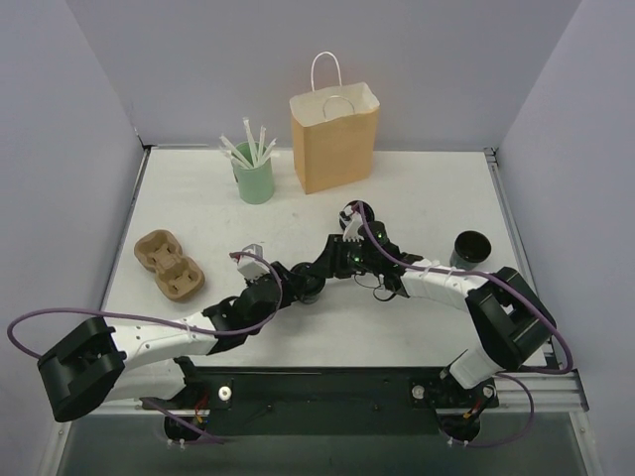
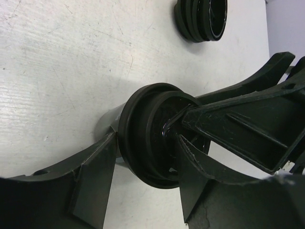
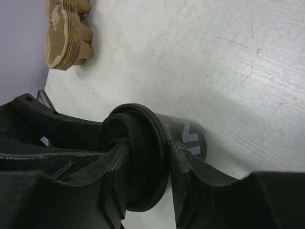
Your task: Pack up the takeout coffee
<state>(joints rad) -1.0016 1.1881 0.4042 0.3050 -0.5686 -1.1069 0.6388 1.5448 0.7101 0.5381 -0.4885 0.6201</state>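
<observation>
The takeout coffee [image 1: 310, 290], a small black cup with its black lid [image 3: 143, 121] on, sits mid-table between both arms. My right gripper [image 3: 148, 148] is shut on it, one finger pressed on the lid's top and the other against the cup wall [image 3: 188, 136] just under the rim. My left gripper [image 2: 147, 143] straddles the same lid [image 2: 143, 133] from the other side. One finger stands at the rim and the other lies across the lid's face. Whether either one touches it is unclear. The right gripper's fingers [image 2: 238, 124] reach in from the right.
A brown paper bag [image 1: 334, 139] stands upright at the back. A mint-green cup of white straws [image 1: 255, 177] is to its left. The brown pulp carrier [image 1: 169, 266] lies at the left. An open black cup [image 1: 471, 248] stands at the right by the right arm.
</observation>
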